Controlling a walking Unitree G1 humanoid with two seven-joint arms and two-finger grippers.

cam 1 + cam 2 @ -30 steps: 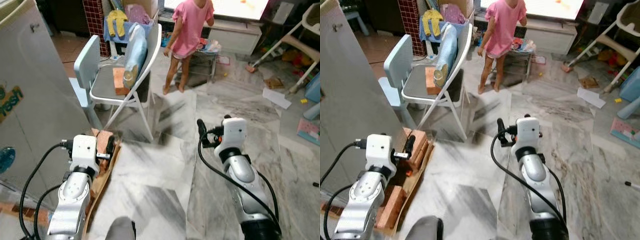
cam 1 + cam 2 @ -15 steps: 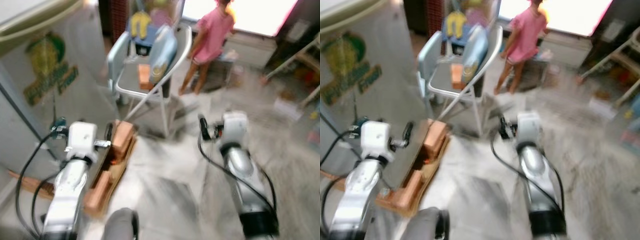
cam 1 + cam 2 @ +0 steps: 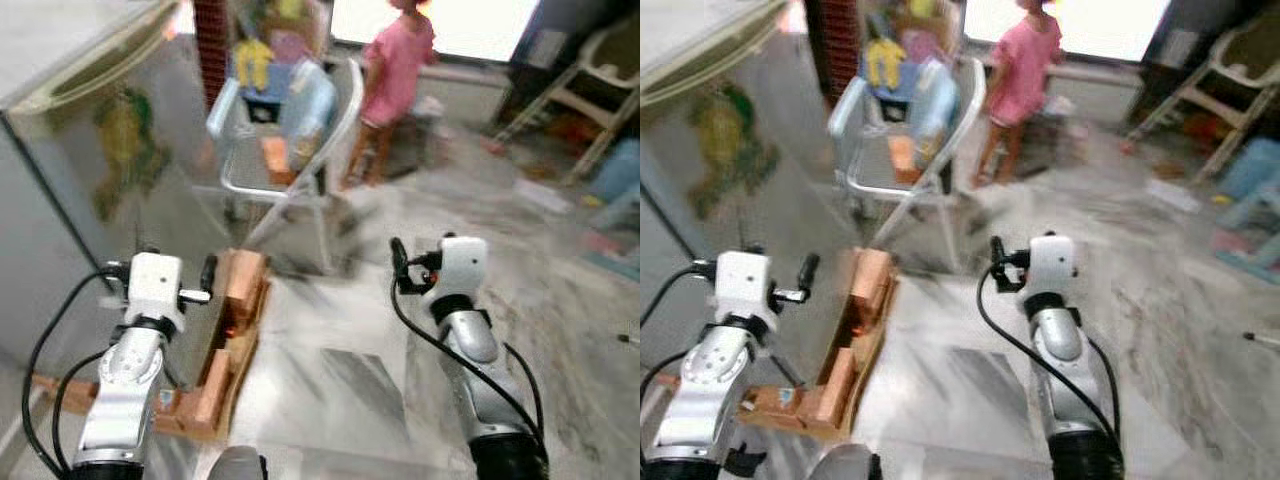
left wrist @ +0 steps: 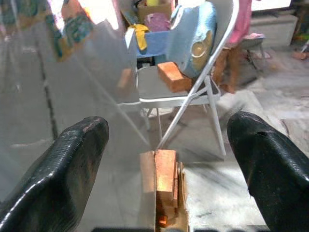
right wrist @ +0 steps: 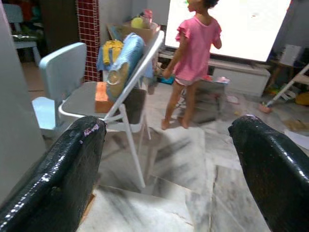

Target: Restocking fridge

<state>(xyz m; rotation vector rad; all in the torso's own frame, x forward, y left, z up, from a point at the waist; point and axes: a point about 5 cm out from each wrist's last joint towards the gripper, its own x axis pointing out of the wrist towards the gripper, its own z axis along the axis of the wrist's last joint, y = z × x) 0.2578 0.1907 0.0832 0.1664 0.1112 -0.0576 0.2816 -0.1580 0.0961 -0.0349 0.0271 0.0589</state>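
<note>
We see fridge [image 3: 70,190] just left of folding chair [image 3: 300,160]. Left gripper [image 4: 164,145], right gripper [image 5: 166,145]: fingers apart, empty. Orange brick [image 4: 175,76] on chair seat: likely heavy, stiff; we'd grip flat sides.

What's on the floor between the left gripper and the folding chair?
Bricks stacked on the floor by the fridge, seen in the left wrist view between the left gripper and the chair.
</note>
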